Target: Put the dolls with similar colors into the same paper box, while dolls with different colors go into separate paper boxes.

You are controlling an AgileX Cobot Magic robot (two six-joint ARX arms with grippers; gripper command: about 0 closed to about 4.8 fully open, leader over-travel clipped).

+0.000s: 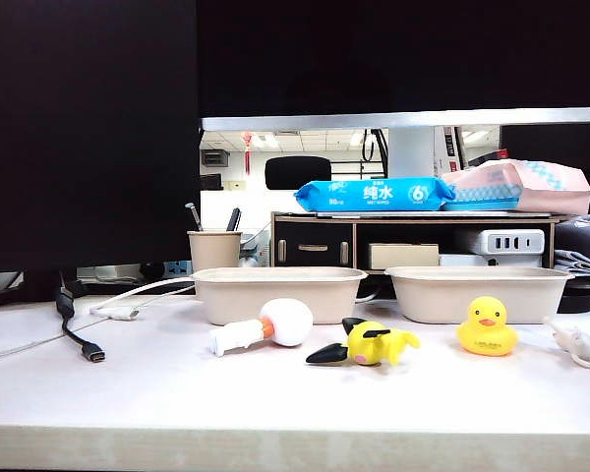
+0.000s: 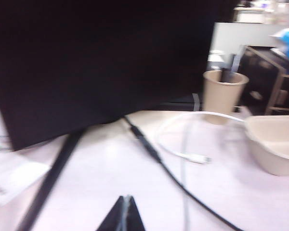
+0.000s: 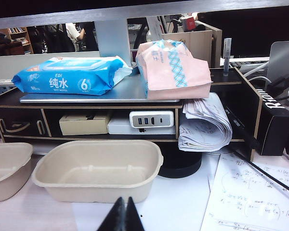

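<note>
My left hand (image 2: 124, 214) and right hand (image 3: 124, 215) are both pressed together, holding nothing, hovering above the tabletop (image 1: 275, 393).

1. The right gripper (image 3: 124, 214) shows as two dark fingertips pressed together with no gap, hanging above the white table (image 3: 183, 202).
2. Just beyond the tips sits a beige paper box (image 3: 98, 175), oblong with a rolled rim, nothing inside it.
3. A second paper box (image 3: 7, 168) lies just beside it, cut off by the picture's edge.
4. Behind both stands a dark shelf unit (image 3: 135, 103).
5. On its top lie a blue wipes pack (image 3: 70, 75) and a pink pack (image 3: 176, 67), close together.
6. A white power strip (image 3: 151, 118) sits under the top board, with rolled papers (image 3: 204, 122) next to it.
7. Sheets with handwriting (image 3: 250, 192) lie on the table.
</note>
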